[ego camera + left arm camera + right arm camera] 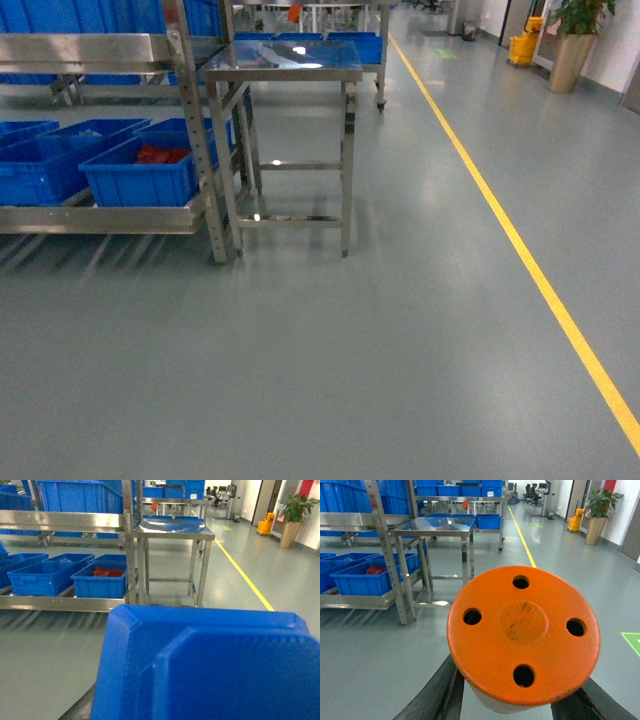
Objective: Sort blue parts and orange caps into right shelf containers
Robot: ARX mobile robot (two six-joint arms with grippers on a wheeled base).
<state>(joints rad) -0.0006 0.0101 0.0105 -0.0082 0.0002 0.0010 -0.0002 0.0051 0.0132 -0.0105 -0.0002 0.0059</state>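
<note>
A large blue part (210, 665) fills the lower half of the left wrist view. It is held up off the floor and hides my left gripper (200, 705), except one dark finger (80, 707) at its left edge. My right gripper (520, 700) is shut on an orange cap (522, 630), a round disc with several holes on a white body, gripped between two black fingers (445, 692). Bright blue containers (135, 175) sit on the low shelf at the left of the head view, one holding red pieces (162, 154). Neither gripper shows in the head view.
A steel shelf rack (195, 130) stands at the left, with a steel table (285, 60) beside it. A yellow floor line (520, 250) runs along the right. A potted plant (575, 40) and a yellow mop bucket (523, 47) stand far back. Grey floor lies ahead.
</note>
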